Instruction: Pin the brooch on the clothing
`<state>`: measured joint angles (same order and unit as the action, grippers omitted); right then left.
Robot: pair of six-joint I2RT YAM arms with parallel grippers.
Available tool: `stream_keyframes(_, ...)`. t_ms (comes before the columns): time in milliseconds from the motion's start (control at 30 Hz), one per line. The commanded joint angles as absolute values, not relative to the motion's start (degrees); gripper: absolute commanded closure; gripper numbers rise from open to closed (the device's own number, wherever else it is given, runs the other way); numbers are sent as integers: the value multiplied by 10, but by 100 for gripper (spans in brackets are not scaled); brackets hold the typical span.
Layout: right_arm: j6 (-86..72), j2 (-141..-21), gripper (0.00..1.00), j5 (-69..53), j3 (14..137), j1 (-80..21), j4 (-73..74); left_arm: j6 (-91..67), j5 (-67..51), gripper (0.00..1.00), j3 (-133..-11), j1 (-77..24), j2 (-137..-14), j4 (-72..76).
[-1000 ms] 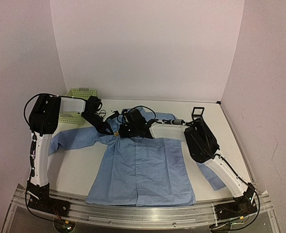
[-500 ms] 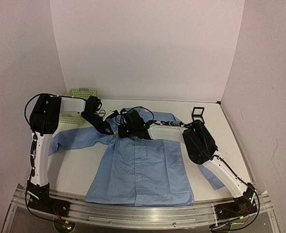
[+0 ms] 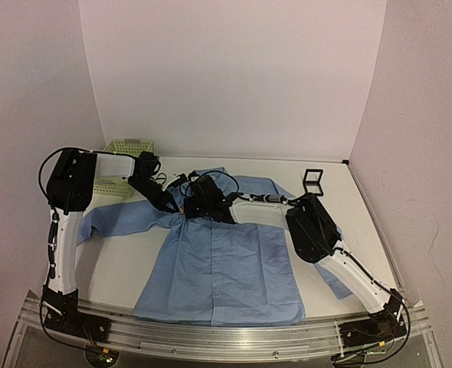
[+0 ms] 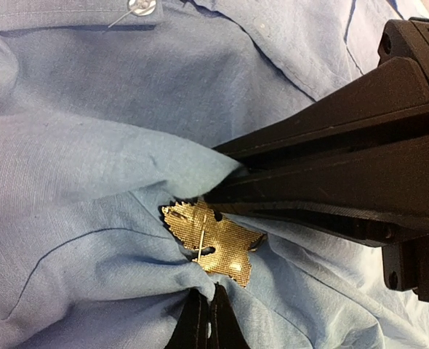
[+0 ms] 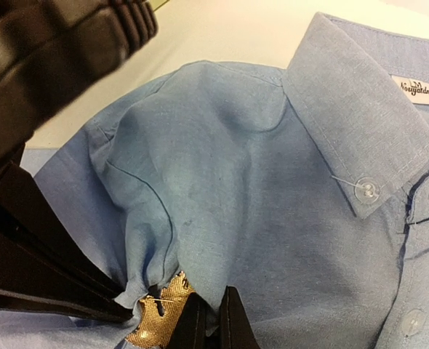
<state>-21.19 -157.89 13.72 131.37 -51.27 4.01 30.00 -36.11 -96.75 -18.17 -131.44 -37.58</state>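
Left gripper (image 4: pixel 205 307) is pinched shut on a shoulder fold of the light blue cotton button-up shirt (image 4: pixel 76 167), jagged gold-brown mesh brooch (image 4: pixel 213 241) lying aslant at its tips, and the right gripper (image 5: pixel 213 302), closed, clamps a bunched fold of the shirt by the brooch's far edge.

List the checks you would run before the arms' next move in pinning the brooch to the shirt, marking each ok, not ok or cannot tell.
1. The brooch lies against the shirt by the shoulder seam: ok.
2. The pin shows across the brooch: ok. Whether it passes through the cloth: cannot tell.
3. The left gripper is closed at the brooch's lower edge: ok. What it pinches: cannot tell.
4. The right gripper is closed on a bunched fold of the shirt: ok.
5. The cloth is flat under the brooch: not ok, it is puckered.
6. The clasp is fastened: cannot tell.
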Motion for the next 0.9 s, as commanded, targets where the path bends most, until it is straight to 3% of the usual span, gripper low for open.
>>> stream_keyframes(0, -250, -1629, 98, 131, 1326, -522, 85, 303, -384, 100, -967, -200, -1338, -416)
stream_keyframes(867, -283, -1539, 94, -1, 1205, -493, -21, 306, -352, 100, -976, -181, -1338, -433)
